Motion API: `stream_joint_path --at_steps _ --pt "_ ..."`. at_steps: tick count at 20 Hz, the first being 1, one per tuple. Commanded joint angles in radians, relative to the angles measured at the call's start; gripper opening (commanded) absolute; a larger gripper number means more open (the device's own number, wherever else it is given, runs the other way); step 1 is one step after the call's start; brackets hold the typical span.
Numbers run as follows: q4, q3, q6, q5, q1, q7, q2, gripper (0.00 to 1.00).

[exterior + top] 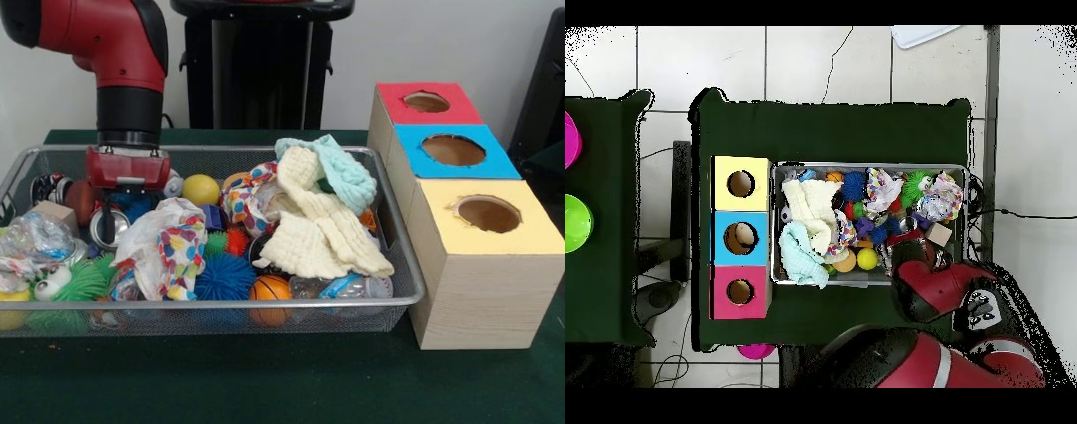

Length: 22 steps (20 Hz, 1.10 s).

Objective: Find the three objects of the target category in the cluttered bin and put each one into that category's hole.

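- In the wire bin, near its left end in the front view, the gripper hangs down among the clutter. It is lowered inside the bin, and a round metal thing shows just at its tip. I cannot tell if the fingers are wide or narrow, because the red wrist block and the toys hide them.
- The task does not name the target category, so I cannot tell which three objects are meant.
- The bin's long axis runs along the front edge of the green table; in the overhead view it lies left to right.
- Beside the bin's right end in the front view, touching it or almost, stands a wooden box with three holes on top: a red hole panel at the back, a blue hole panel in the middle, a yellow hole panel at the front.
- A cream cloth lies over the right half of the bin, with a light blue cloth partly on it near the back rim; both cover toys below.
- Around the gripper: a crumpled spotted bag just to its right, a yellow ball near the back rim, a blue spiky ball and a small basketball at the front rim, and a green spiky toy at the front left corner.
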Motion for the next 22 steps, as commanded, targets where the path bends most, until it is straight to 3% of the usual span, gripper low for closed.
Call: stream_joint_path --at_steps 1,5,7,13,17,22 --pt "-0.057 0.050 0.062 -0.021 -0.029 0.078 0.048 1.00" --pt "0.089 0.165 0.229 -0.214 -0.073 0.234 -0.148 1.00" --pt "0.171 0.244 0.314 -0.275 -0.117 0.262 -0.237 1.00" --pt "0.264 0.377 0.421 -0.238 -0.226 0.129 -0.324 1.00" --pt "0.272 0.395 0.443 -0.211 -0.247 0.049 -0.341 1.00" --pt "0.282 0.436 0.495 -0.162 -0.294 0.015 -0.329 1.00"
